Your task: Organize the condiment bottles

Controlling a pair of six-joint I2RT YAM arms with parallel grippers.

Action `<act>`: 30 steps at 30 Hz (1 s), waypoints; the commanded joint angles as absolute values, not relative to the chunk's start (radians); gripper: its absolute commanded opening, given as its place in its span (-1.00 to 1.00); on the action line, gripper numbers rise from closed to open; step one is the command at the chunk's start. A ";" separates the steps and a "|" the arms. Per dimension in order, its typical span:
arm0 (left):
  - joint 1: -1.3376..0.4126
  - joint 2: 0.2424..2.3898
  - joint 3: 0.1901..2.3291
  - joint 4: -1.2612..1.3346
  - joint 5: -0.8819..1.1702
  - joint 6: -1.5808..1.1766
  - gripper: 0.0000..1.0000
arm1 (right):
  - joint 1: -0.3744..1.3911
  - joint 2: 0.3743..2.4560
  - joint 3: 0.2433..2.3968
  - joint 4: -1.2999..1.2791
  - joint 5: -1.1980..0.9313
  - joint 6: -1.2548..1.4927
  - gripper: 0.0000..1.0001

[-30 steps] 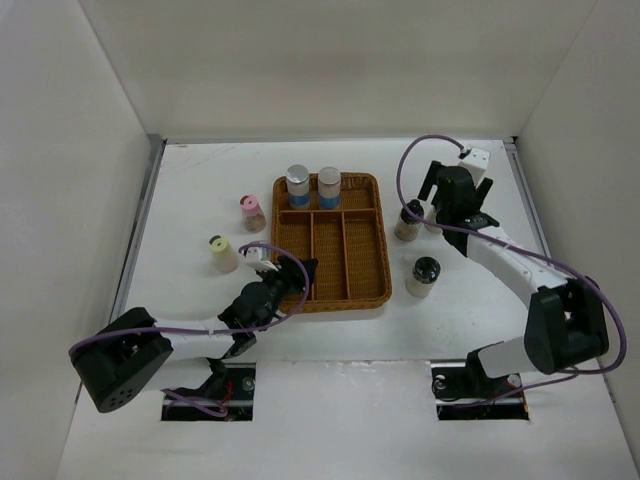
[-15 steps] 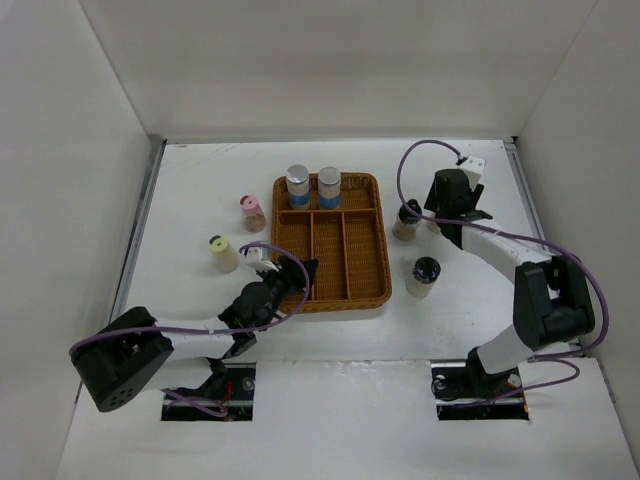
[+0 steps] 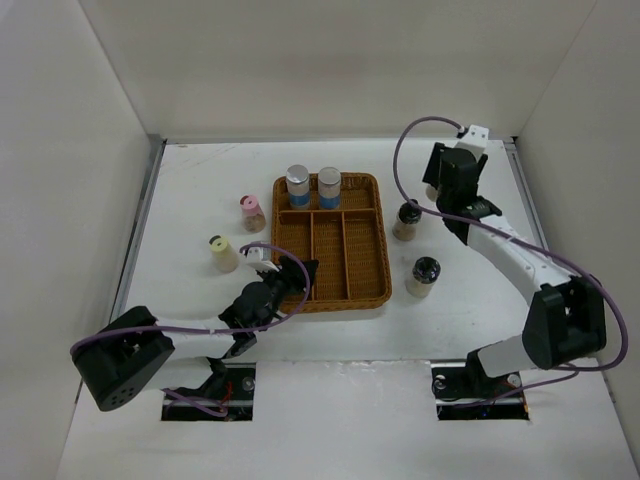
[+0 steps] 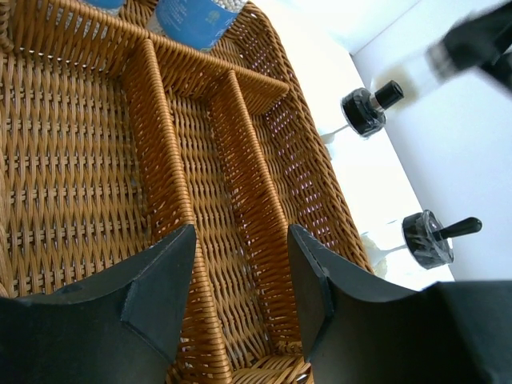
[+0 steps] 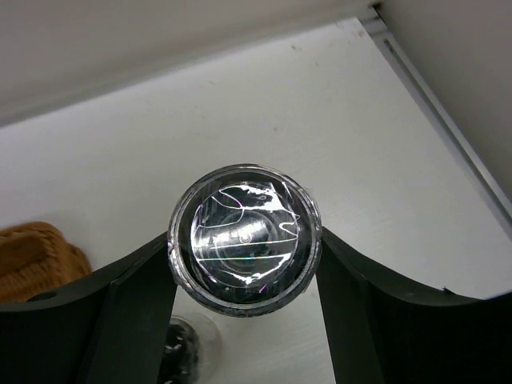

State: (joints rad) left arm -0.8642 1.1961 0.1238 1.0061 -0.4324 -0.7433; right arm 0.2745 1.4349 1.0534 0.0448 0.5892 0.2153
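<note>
Condiment bottle (image 5: 240, 232) clenched end-on in the right claw (image 5: 244, 256), over the bench's (image 3: 200, 180) far right. Black-capped bottles (image 3: 408, 220) stand right of the wicker tray (image 3: 381, 290). Left claw (image 4: 240, 248) spread, holding nothing, above the tray's near end.

A: What stands in the tray (image 3: 384, 250)?
B: In its far compartment, the left inner bottle (image 3: 298, 186) just beside the right inner bottle (image 3: 329, 187).
A: And on the table (image 3: 200, 185)?
B: Left of the tray, the far left bottle (image 3: 253, 213), and the near left bottle (image 3: 223, 253) more to the left. Right of the tray, the far right bottle (image 3: 407, 221) behind the near right bottle (image 3: 424, 276). Behind those, the held bottle (image 5: 240, 228) sits between the right gripper (image 5: 244, 240) fingers.
</note>
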 commanded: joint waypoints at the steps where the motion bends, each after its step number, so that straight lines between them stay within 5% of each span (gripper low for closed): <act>1: -0.864 1.186 0.140 1.057 -0.423 -0.739 -0.04 | 0.358 1.410 1.186 0.196 0.592 0.169 0.13; 23: -0.861 1.186 0.137 1.057 -0.423 -0.741 -0.03 | 0.573 1.841 1.399 0.242 0.445 0.282 0.18; 30: -0.855 1.187 0.141 1.057 -0.408 -0.736 0.00 | 0.585 1.879 1.328 0.295 0.445 0.302 0.52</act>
